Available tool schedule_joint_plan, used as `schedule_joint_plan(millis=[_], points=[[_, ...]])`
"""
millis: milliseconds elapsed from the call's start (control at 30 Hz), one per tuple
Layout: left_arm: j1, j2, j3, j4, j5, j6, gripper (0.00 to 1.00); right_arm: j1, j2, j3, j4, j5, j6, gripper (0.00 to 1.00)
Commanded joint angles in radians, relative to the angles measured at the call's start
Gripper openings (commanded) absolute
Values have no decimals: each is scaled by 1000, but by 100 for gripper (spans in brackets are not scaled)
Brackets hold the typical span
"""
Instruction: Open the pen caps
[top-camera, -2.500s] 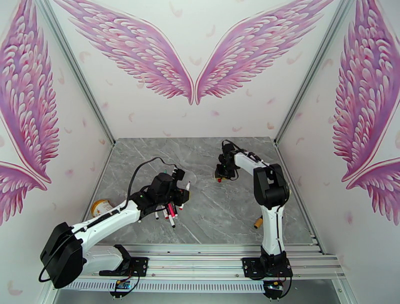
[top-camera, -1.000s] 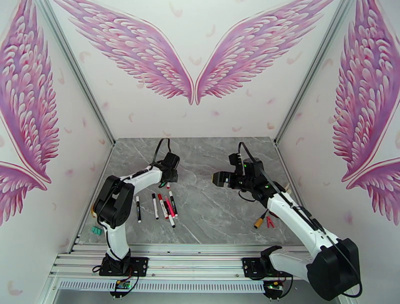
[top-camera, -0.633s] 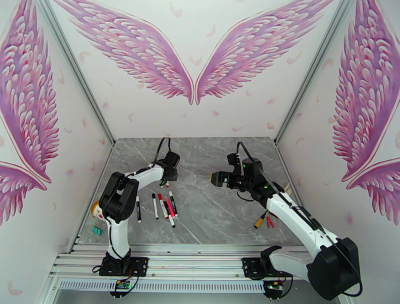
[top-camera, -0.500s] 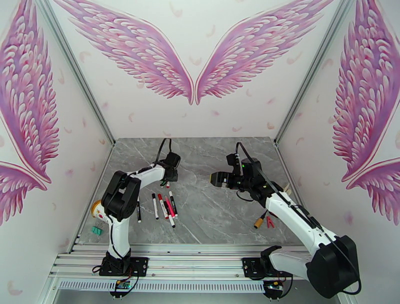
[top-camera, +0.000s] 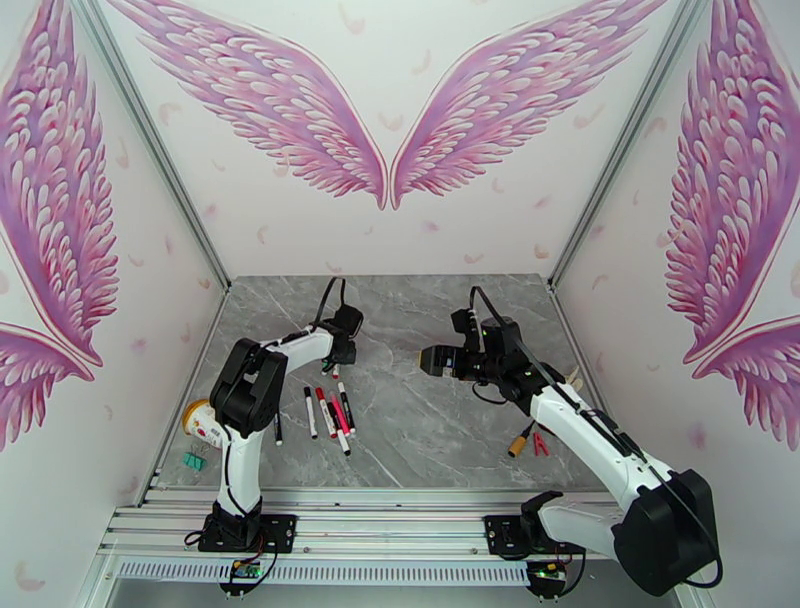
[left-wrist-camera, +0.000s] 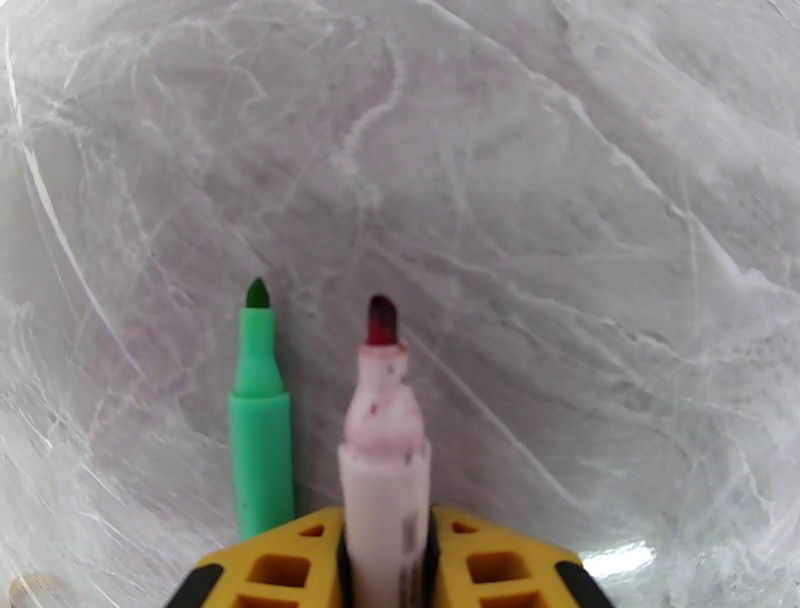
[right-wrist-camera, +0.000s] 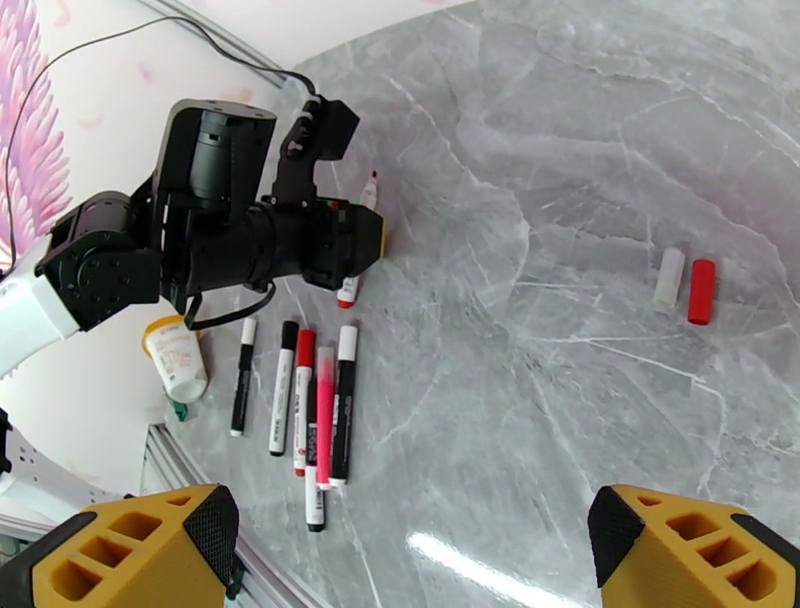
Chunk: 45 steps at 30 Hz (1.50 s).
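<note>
My left gripper (left-wrist-camera: 385, 530) is shut on a white pen (left-wrist-camera: 384, 470) whose dark red tip is bare, low over the table. An uncapped green pen (left-wrist-camera: 260, 440) lies just left of it. From above, the left gripper (top-camera: 346, 346) sits behind a row of several pens (top-camera: 325, 410). In the right wrist view the same pens (right-wrist-camera: 300, 400) lie side by side, caps on. A red cap (right-wrist-camera: 702, 291) and a pale cap (right-wrist-camera: 669, 277) lie loose on the table. My right gripper (right-wrist-camera: 415, 540) hangs wide open above the table, also seen from above as the right gripper (top-camera: 432, 360).
An orange-and-white cup (top-camera: 203, 420) lies by the left wall, with small green bits (top-camera: 192, 460) near it. A stubby orange-and-black cylinder (top-camera: 517, 443) and a small red thing (top-camera: 540, 443) lie at the right front. Bare marble table (top-camera: 430, 420) spreads between the arms.
Since 2.5 s ago the left gripper has left the pen row for the back and the right arm has lifted and folded back. Over the last second the left elbow swung slightly right.
</note>
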Motion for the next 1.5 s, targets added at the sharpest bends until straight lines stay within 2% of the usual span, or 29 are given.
schedule_joint_plan(millis=[0, 233, 500, 767, 1067, 1233, 1467], points=[[5, -9, 33, -28, -19, 6, 33, 10, 13, 27, -24, 6, -2, 99], [5, -136, -14, -69, 2, -12, 35, 47, 23, 29, -11, -8, -20, 99], [46, -409, -260, -107, 54, -103, 35, 133, 42, 27, 12, 31, -15, 99], [158, -642, -522, -149, 75, -187, 34, 199, 86, 23, 64, 32, 6, 99], [249, -717, -709, -129, 93, -241, 35, 231, 103, 29, 67, 42, 11, 99], [271, -719, -752, -114, 73, -250, 35, 236, 101, 28, 66, 51, 14, 99], [276, -712, -786, -61, 126, -247, 34, 240, 106, 30, 65, 56, 21, 99]])
